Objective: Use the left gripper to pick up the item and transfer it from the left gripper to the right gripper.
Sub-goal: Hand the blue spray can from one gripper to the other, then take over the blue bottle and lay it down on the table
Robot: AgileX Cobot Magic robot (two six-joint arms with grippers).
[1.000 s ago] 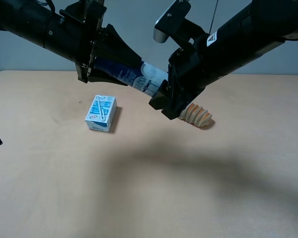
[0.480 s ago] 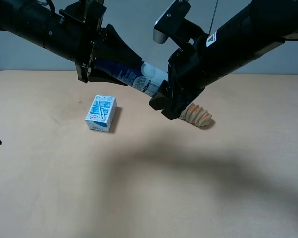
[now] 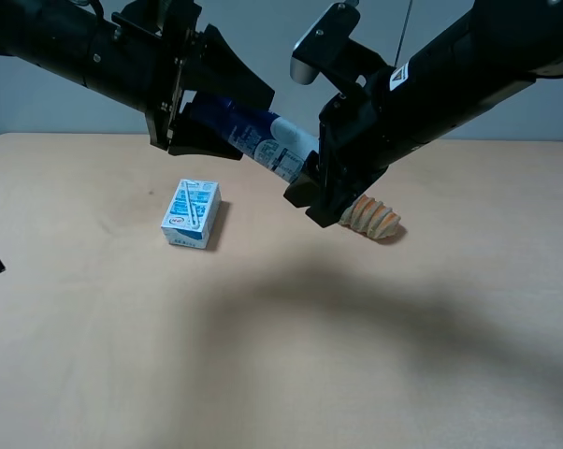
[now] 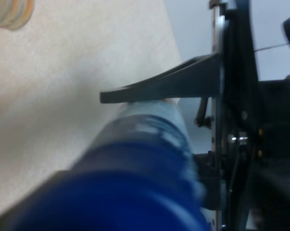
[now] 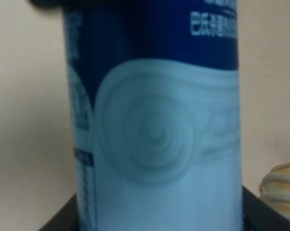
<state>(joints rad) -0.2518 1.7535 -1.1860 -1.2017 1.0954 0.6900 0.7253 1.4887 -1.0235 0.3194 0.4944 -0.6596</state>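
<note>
Aloft, smooth blue-and-white cylindrical bottle [image 3: 266,147]

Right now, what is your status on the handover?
Left gripper open around bottle, blue end. Right gripper shut on white end; bottle in the air. Below: carton, bread roll on table, out of the way.

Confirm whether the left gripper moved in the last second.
Yes. The left gripper opened: its upper jaw rose away from the carton and off the bottle. The arm's place above the carton looks unchanged.
</note>
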